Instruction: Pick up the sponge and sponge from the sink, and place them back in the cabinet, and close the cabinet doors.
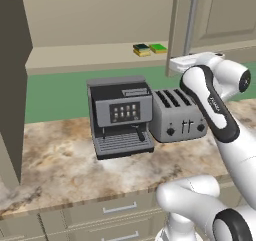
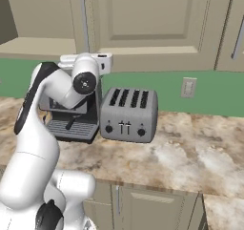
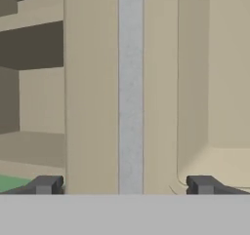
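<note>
Sponges (image 1: 149, 49) sit on the cabinet shelf (image 1: 90, 55); gripper (image 3: 131, 185), jaws spread wide and empty, straddles the door handle (image 3: 131, 88). Best to push the door (image 1: 180, 25) squarely, I'd say.

A rendered home kitchen: a marble-look counter (image 1: 60, 170) at centre frame holds a coffee machine (image 1: 121, 116) and toaster (image 1: 178, 115), beige cabinet doors (image 2: 143, 19) above
</note>
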Controlling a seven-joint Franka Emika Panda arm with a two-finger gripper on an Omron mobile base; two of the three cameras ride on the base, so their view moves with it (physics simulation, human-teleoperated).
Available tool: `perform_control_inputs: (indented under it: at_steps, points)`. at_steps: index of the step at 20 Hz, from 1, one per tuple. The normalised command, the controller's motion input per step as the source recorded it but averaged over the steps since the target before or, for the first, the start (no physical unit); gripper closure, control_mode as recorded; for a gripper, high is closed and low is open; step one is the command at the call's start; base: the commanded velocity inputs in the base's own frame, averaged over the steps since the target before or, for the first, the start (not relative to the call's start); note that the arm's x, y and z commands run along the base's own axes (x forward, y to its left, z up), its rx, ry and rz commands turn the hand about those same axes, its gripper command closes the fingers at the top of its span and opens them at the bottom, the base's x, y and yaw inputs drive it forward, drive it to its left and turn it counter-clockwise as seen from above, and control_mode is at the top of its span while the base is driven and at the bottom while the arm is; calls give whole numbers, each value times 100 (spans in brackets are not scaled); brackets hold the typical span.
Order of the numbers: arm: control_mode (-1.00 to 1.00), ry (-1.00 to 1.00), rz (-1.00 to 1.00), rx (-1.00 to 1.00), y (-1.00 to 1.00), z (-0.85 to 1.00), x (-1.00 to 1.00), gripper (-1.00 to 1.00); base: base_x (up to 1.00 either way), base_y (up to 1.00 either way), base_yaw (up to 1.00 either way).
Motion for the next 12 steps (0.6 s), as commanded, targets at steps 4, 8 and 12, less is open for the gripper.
perform_control_inputs:
  at_steps: [4,8,12]
  points:
    - [-100,-3,-4,0,1,0,14,-100,0,0,0]
    - [-100,-4,-6,0,0,0,11,-100,0,0,0]
    - [-100,-4,-6,0,0,0,13,-100,0,0,0]
